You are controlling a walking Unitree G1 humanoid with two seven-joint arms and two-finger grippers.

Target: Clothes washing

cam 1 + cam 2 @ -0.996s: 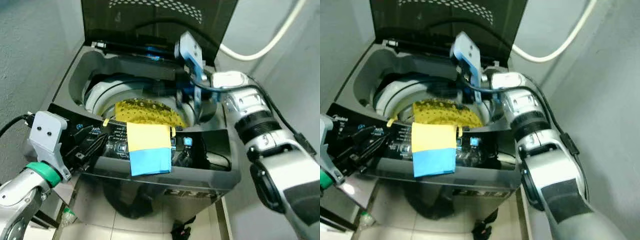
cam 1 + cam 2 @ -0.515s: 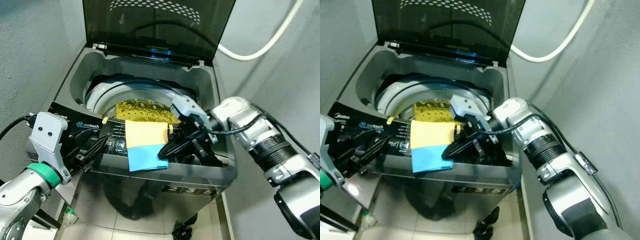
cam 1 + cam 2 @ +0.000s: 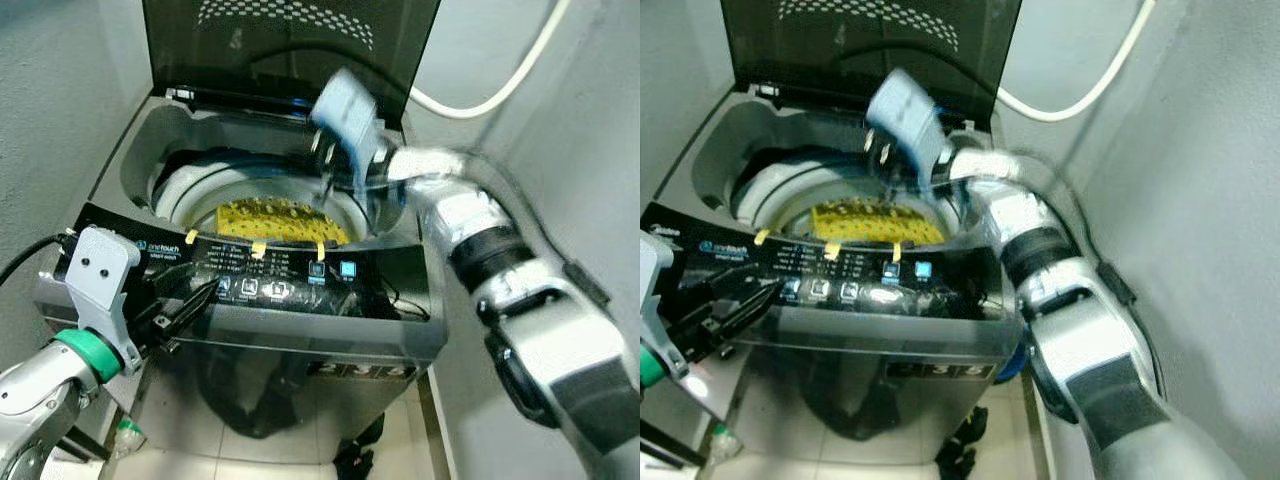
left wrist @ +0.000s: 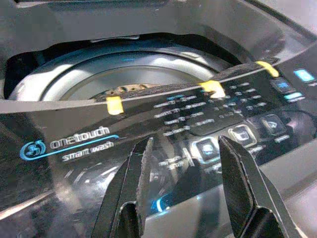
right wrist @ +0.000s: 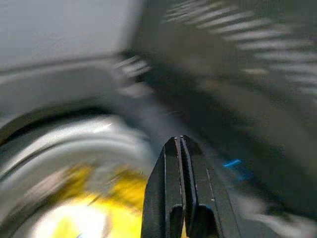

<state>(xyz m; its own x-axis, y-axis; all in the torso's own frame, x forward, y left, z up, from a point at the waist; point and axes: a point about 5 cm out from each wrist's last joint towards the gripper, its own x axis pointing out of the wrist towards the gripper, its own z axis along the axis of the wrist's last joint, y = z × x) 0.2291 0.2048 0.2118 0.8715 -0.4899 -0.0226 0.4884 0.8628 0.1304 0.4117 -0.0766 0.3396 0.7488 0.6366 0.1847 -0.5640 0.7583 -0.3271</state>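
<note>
A top-loading washing machine (image 3: 380,340) stands before me with its lid (image 3: 290,50) up. Yellow cloth (image 3: 280,218) lies in the drum (image 3: 185,185). My right gripper (image 3: 325,180) hangs blurred above the drum's right side; in the right wrist view its fingers (image 5: 172,163) are shut with nothing between them, over the yellow cloth (image 5: 94,208). My left gripper (image 3: 185,305) is open at the front left, just before the control panel (image 4: 208,119), its fingers (image 4: 136,171) apart and empty.
Grey walls close in on both sides. A white hose (image 3: 490,95) curves along the back wall at the right. Dark items (image 3: 255,405) lie on the tiled floor under the machine's front, and a small bottle (image 3: 125,435) stands at the lower left.
The yellow and blue cloth no longer hangs over the control panel. My right gripper has swung up from the panel's front to above the drum. The left gripper has stayed put.
</note>
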